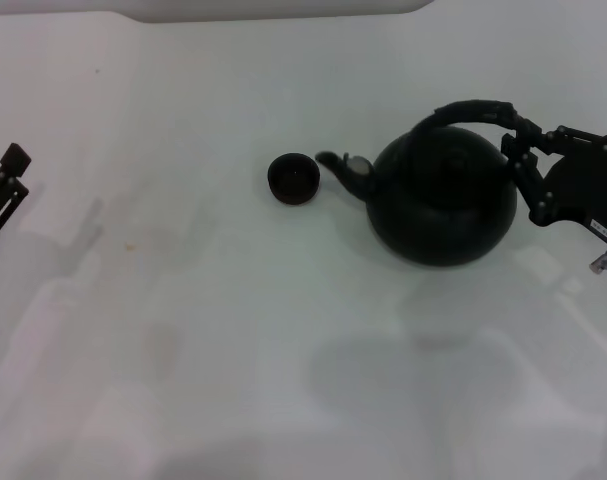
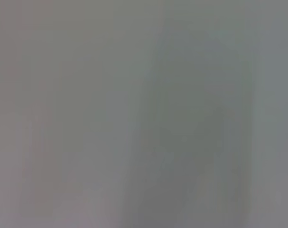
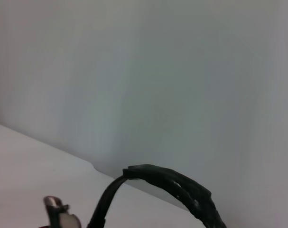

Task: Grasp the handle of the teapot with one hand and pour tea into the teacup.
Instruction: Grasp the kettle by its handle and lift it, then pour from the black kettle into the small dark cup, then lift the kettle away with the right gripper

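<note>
The teapot (image 1: 443, 197) sits toward the table's right edge, spout facing the teacup (image 1: 293, 179) mid-table. The right gripper (image 1: 520, 140) looks closed on the handle (image 1: 470, 112); tilting and pouring remain. The left gripper (image 1: 5, 190) idles at the left edge, grip unreadable.

Head overlooks table (image 1: 183, 330); right wrist close behind handle (image 3: 181, 187), shared.
</note>
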`<state>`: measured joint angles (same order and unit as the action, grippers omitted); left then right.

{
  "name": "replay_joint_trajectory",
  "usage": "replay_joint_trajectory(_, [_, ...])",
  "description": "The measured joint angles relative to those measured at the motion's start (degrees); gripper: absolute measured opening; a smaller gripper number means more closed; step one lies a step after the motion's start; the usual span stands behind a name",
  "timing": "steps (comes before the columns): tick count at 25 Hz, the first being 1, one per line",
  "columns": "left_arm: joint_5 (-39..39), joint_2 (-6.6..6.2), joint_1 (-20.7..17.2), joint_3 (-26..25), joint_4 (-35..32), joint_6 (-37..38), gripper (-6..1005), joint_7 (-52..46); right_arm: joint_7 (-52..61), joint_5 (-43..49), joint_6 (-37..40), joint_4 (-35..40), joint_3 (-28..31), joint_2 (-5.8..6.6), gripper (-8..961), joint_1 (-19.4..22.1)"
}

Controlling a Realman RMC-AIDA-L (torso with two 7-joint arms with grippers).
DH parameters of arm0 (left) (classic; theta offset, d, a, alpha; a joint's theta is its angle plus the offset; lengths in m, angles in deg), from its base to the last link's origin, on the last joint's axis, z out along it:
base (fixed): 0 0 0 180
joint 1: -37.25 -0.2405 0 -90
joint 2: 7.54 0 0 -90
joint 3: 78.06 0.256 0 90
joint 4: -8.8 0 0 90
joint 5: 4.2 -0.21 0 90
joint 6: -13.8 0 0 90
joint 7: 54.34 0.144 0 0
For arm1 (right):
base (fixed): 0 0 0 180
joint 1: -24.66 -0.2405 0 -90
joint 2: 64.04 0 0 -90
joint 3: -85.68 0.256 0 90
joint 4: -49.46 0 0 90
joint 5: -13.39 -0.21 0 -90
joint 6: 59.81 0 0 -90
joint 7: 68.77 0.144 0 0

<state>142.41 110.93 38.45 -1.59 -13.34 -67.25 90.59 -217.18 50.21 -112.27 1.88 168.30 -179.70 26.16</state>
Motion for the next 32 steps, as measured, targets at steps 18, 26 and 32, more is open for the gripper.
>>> replay_joint_trajectory(18, [-0.08,0.07,-0.33,0.38,0.03,-0.7,772,0.0,0.88,-2.05,0.59,-5.26,-0.19,0.21,143,1.58])
replay_joint_trajectory(26, [-0.1,0.09,-0.33,0.45,0.24,-0.78,771,0.01,0.8,-2.04,3.86,-10.99,-1.31,0.12,132,2.47])
replay_joint_trajectory(32, [-0.1,0.05,0.08,0.27,1.85,-0.8,771,0.39,0.09,-1.84,7.38,-14.88,-3.49,-0.03,127,2.67])
